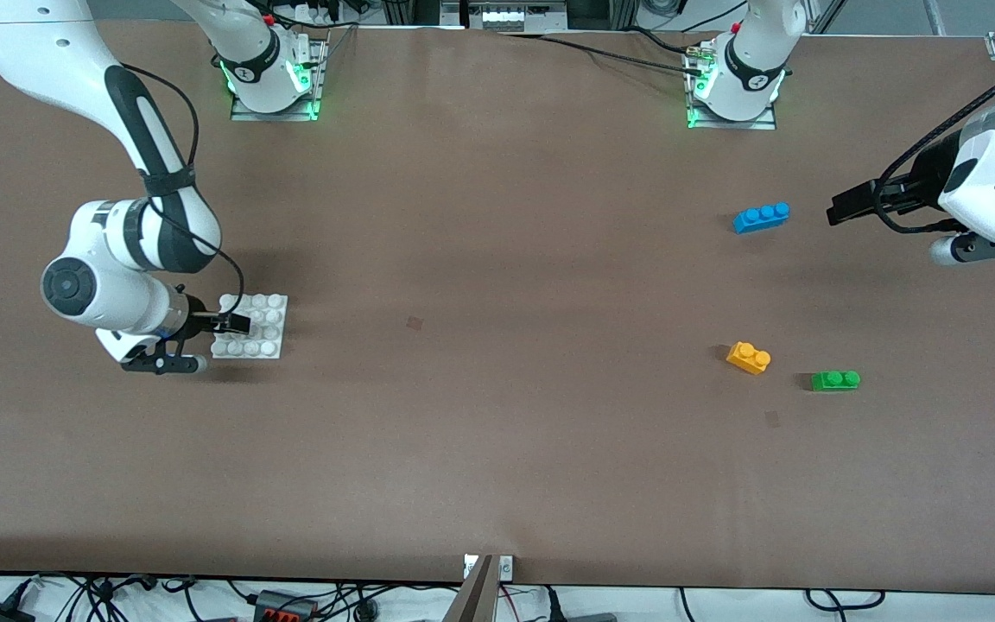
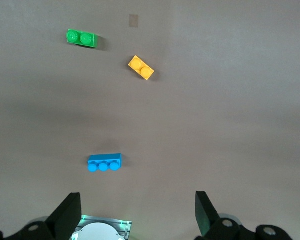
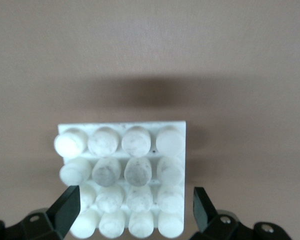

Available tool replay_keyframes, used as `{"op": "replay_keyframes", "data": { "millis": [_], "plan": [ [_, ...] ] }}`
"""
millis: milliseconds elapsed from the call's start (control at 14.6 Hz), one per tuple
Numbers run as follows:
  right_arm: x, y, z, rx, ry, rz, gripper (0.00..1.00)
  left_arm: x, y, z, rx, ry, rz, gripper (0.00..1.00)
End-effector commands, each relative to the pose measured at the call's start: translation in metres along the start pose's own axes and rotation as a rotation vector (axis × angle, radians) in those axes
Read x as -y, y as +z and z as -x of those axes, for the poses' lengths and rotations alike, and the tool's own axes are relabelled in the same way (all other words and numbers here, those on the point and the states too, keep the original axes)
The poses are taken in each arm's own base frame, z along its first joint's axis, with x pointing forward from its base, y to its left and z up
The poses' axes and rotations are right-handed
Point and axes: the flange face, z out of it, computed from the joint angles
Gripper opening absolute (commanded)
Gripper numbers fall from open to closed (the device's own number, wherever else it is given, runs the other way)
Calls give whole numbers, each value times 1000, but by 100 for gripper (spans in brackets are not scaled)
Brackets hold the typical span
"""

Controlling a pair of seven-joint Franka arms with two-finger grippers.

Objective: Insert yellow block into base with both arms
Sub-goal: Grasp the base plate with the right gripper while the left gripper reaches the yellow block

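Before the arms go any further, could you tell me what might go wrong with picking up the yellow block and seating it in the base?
1. The green brick lies close beside the yellow block, so the open left gripper could bump it or grab it instead.
2. The block lies skewed; unaligned fingers may push it aside.
3. The open right gripper is still above the base; a poor grip may shift the plate.

— Yellow block point(image 1: 748, 357)?
— Small orange-yellow brick, two round studs up, flat on the table point(image 1: 497, 432) toward the left arm's end, turned askew, untouched.
— Base point(image 1: 260, 326)?
— Flat square white plate, four-by-four round studs up, flat on the table toward the right arm's end, well apart from the block.
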Motion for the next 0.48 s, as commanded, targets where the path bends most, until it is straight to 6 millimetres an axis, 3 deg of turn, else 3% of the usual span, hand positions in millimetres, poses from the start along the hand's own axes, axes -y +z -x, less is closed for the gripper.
{"op": "replay_keyframes", "data": {
  "millis": [0, 205, 411],
  "plan": [
    [-2, 10, 24, -33, 21, -7, 89, 1, -5, 0, 7, 21, 10, 100],
    [-4, 10, 24, -33, 24, -7, 69, 0, -5, 0, 8, 22, 12, 100],
    [-6, 15, 22, -50, 29, -8, 67, 0, -5, 0, 8, 22, 12, 100]
  ]
}}
